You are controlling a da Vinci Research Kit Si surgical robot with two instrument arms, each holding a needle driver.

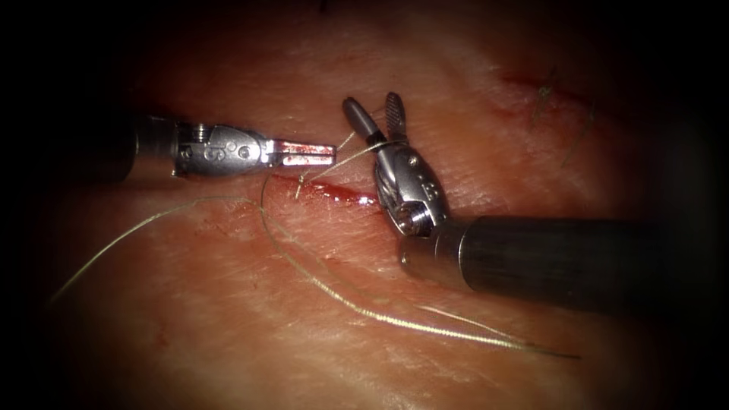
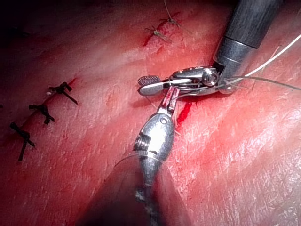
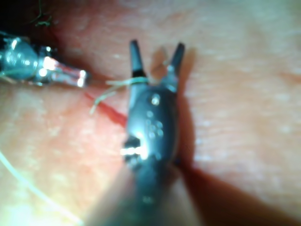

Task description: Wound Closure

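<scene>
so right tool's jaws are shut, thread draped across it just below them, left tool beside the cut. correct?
Not quite. The right tool's jaws are open, spread in a V, as the endoscope view shows. The rest holds: the thread crosses it just below the jaws, and the left tool sits beside the cut.

The thread (image 1: pixel 357 304) runs off into the dark border at both ends; its grip point is at the left tool's jaws.

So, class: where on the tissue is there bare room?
Bare tissue lies above the open right end effector and shut left end effector. Crowded: around the cut, and below it where thread loops. The left holds the thread.
</scene>
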